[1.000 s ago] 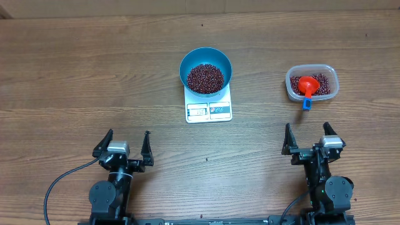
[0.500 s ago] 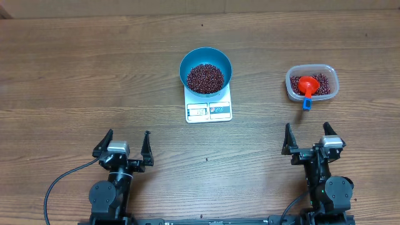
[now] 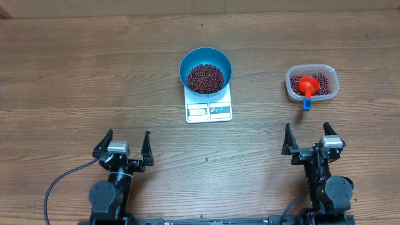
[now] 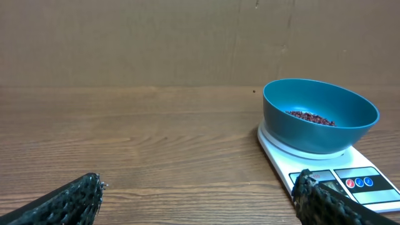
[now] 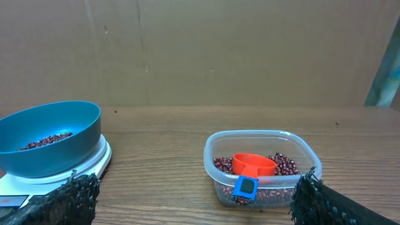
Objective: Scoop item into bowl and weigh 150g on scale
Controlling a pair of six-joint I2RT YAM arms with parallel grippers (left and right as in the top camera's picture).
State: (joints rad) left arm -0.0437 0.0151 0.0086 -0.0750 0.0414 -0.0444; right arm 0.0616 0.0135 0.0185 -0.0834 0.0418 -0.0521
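The blue bowl [image 3: 206, 70] stands on the white scale [image 3: 209, 107] at the table's middle and holds a heap of dark red-brown beans [image 3: 205, 77]. From the left wrist the bowl [image 4: 320, 115] sits on the scale [image 4: 325, 165] to the right; from the right wrist the bowl [image 5: 47, 139] is at the left. More beans [image 3: 320, 85] fill a clear tub [image 3: 312, 83] on the right, with a red scoop [image 3: 307, 86] resting in it. My left gripper [image 3: 124, 145] and right gripper [image 3: 307, 140] stand open near the front edge, with nothing between their fingers.
The clear tub [image 5: 262, 167] with the red scoop [image 5: 252, 166] lies just ahead of the right gripper [image 5: 195, 199]. A brown cardboard wall [image 4: 156, 40] backs the wooden table [image 3: 94, 75]. The left gripper [image 4: 200, 199] faces bare wood left of the scale.
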